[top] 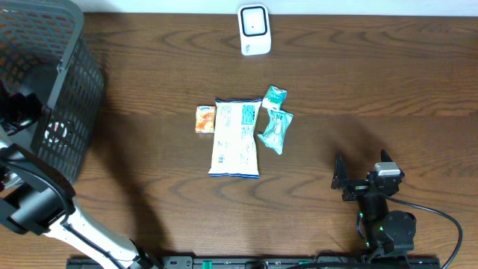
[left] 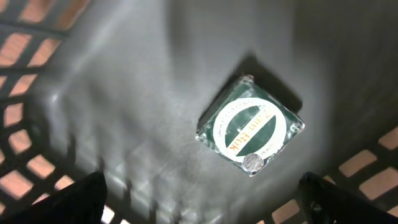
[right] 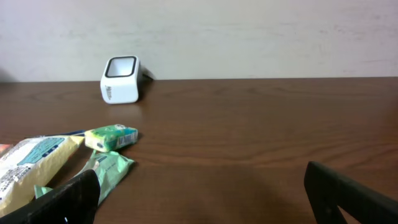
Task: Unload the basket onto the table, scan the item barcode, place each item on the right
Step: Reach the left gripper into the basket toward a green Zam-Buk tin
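Note:
A small square packet (left: 249, 127), green with a white ring, lies flat on the dark floor of the black mesh basket (top: 45, 90). My left gripper (left: 205, 202) hangs open above that floor, just short of the packet and holding nothing. The white barcode scanner (top: 254, 30) stands at the table's far edge and also shows in the right wrist view as the scanner (right: 120, 79). My right gripper (top: 361, 168) rests open and empty near the front right of the table, pointing toward the far edge.
Mid-table lie a long white and blue bag (top: 235, 138), a small orange packet (top: 205, 119) and two green packets (top: 274, 96) (top: 275, 131). The left arm (top: 33, 198) reaches up into the basket at the left edge.

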`<state>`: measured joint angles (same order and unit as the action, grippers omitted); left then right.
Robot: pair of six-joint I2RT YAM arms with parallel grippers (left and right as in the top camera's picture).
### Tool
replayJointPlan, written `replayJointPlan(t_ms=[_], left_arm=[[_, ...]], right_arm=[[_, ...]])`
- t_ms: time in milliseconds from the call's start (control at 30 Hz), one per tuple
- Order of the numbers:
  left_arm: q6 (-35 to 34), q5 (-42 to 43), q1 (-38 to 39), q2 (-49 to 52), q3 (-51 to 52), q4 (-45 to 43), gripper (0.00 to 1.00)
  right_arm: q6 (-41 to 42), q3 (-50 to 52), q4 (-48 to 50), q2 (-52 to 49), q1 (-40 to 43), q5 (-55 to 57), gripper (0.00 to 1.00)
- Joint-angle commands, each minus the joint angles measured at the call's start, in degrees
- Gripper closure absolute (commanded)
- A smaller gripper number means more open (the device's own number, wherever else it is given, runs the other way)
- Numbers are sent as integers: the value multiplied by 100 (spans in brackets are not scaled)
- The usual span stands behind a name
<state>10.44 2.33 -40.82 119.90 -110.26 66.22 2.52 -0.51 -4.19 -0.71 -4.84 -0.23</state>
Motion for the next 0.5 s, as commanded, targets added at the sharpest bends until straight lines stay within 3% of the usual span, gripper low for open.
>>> replayJointPlan(t_ms=[0,467], left_arm=[[949,568,-4,190,55,-7,4],[1615,612,-15,608,175,-138,4]], right_arm=[[-44,22,-11,33,-46,-11,1],[-44,22,-11,33,-46,-11,1]])
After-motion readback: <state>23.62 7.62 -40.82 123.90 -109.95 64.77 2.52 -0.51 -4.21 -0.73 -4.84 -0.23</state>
